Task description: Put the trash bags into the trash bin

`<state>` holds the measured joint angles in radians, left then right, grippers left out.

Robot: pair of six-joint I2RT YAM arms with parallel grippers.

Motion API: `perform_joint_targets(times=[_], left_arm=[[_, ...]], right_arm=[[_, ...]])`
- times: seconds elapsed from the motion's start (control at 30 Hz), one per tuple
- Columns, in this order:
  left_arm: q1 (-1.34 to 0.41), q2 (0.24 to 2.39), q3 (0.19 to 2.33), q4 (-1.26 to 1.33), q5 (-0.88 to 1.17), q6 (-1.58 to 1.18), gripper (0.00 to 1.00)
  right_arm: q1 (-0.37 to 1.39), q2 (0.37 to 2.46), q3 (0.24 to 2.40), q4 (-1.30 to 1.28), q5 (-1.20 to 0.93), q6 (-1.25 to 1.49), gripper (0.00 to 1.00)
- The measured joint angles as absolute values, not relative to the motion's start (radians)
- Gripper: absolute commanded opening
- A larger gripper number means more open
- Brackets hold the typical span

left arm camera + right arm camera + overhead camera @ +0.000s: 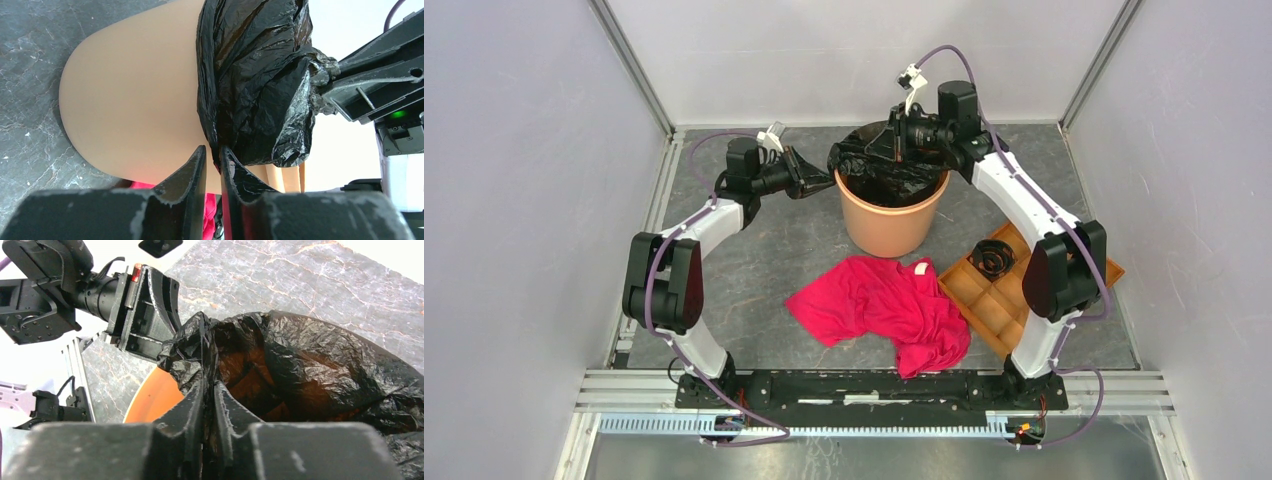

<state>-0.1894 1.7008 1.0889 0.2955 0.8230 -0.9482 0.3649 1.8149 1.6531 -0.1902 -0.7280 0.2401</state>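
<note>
The pale-orange trash bin (894, 222) stands upright in the middle of the table. A glossy black trash bag (892, 178) lies in its mouth and over the rim. My left gripper (827, 181) is at the bin's left rim, shut on a fold of the trash bag (250, 75) that hangs outside the bin's wall (135, 100). My right gripper (894, 148) reaches over the far rim. In the right wrist view its fingers (192, 400) are shut on a bunched edge of the bag (310, 365) above the bin's orange inside (150, 400).
A red cloth garment (884, 305) lies in front of the bin. A flat brown compartment tray (996, 300) sits at the right with a black coiled item (992, 258) in it. Enclosure walls stand close on the left, right and back.
</note>
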Motion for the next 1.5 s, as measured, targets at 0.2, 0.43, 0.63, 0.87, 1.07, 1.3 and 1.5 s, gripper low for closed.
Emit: perform_joint_targets(times=[0.2,0.43,0.63,0.87,1.07,1.3,1.5], left_arm=[[-0.186,1.701,1.069,0.303,0.842,-0.948,0.24],[-0.185,1.689,1.053,0.303,0.845,-0.948,0.23],[-0.185,1.673,1.05,0.316,0.847,-0.949,0.23],[-0.185,1.668,1.024,0.346,0.849,-0.978,0.23],[-0.185,1.668,1.023,0.355,0.849,-0.981,0.22],[-0.186,1.668,1.018,0.362,0.849,-0.982,0.22],[-0.187,1.668,1.011,0.365,0.85,-0.982,0.22]], right_arm=[[0.374,1.755,1.596,-0.16,-0.727,0.256,0.0],[0.416,1.494,1.373,-0.138,-0.736,0.229,0.0],[0.435,1.371,1.264,-0.131,-0.738,0.207,0.03],[0.437,1.278,1.13,-0.161,-0.692,0.189,0.05],[0.437,1.175,1.012,-0.183,-0.633,0.163,0.06],[0.438,1.067,0.857,-0.143,-0.514,0.152,0.15],[0.439,1.001,0.751,-0.119,-0.342,0.156,0.42]])
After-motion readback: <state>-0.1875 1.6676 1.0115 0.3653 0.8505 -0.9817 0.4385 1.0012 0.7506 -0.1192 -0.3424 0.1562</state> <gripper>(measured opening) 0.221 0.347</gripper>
